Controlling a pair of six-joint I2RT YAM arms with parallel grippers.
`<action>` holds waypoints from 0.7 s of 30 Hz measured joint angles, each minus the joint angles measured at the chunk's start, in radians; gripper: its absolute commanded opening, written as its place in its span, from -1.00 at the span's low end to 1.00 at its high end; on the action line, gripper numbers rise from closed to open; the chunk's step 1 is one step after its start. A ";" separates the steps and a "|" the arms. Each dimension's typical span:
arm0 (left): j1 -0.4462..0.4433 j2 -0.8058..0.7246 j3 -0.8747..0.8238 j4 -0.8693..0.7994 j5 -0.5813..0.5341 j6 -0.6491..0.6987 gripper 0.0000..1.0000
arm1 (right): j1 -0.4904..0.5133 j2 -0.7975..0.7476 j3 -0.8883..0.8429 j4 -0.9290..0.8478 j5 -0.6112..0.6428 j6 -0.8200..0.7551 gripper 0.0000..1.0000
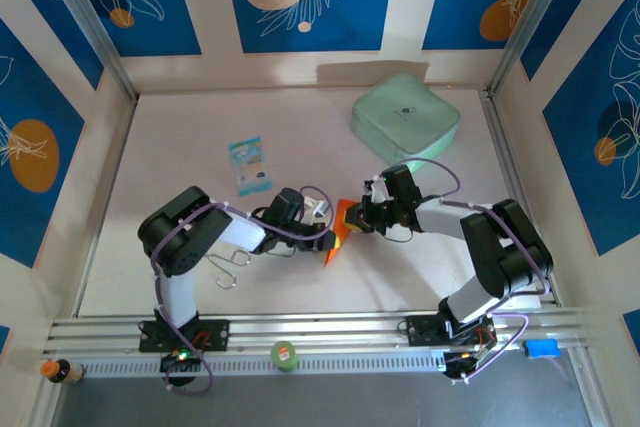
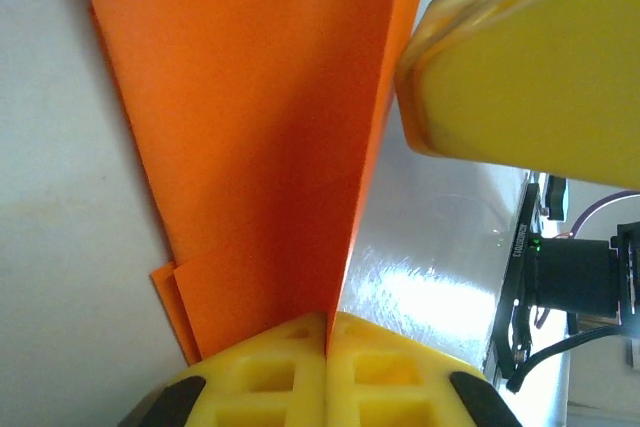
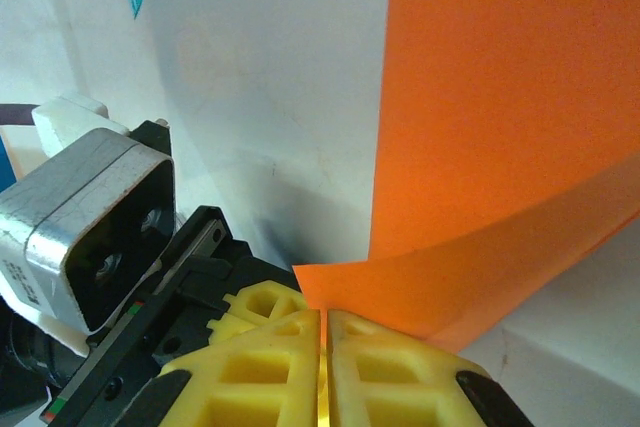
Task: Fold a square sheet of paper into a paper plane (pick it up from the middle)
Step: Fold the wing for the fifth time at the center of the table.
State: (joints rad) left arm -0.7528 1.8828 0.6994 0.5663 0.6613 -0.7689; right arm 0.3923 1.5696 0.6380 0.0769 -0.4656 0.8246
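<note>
One folded orange paper (image 1: pixel 339 231) hangs between the two pincers near the middle of the counter (image 1: pixel 300 137), and it is the only sheet there. The left pincer (image 2: pixel 327 319) is pressed closed, its two yellow fingers meeting on the paper's edge where a crease runs up and away from the tips. From that grip the sheet widens, and a couple of offset layers show at its lower corner, just left of the fingers. The right pincer (image 3: pixel 322 315) is narrow, with only a thin slit between its two yellow fingers, and a corner of the same paper passes behind its tips. From there the sheet curls up and off to the right. In the left wrist view, one yellow finger (image 2: pixel 520 67) of the right pincer sits just beside the upper right edge of the paper. Seen from above, the two pincers face each other tip to tip with the paper between them.

One small blue-and-white packet (image 1: pixel 250 165) lies flat on the counter, beyond the left pincer and apart from it. One mint-green box (image 1: pixel 405 115) sits farther off, beyond the right pincer near the back corner.
</note>
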 measured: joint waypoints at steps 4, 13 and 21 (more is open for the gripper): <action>0.003 0.004 0.000 0.004 0.003 -0.020 -1.00 | -0.003 0.042 0.018 0.011 -0.021 -0.014 -0.81; 0.008 0.006 0.000 0.006 0.004 -0.061 -1.00 | -0.002 0.091 0.035 0.051 -0.016 -0.041 -0.88; 0.013 0.011 0.000 0.011 0.011 -0.081 -1.00 | 0.008 0.089 -0.008 0.149 0.050 -0.060 -0.90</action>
State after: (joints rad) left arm -0.7395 1.8938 0.6994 0.5774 0.6727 -0.8501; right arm 0.4000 1.6585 0.6300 0.2256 -0.4160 0.7643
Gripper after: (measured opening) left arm 0.064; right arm 0.055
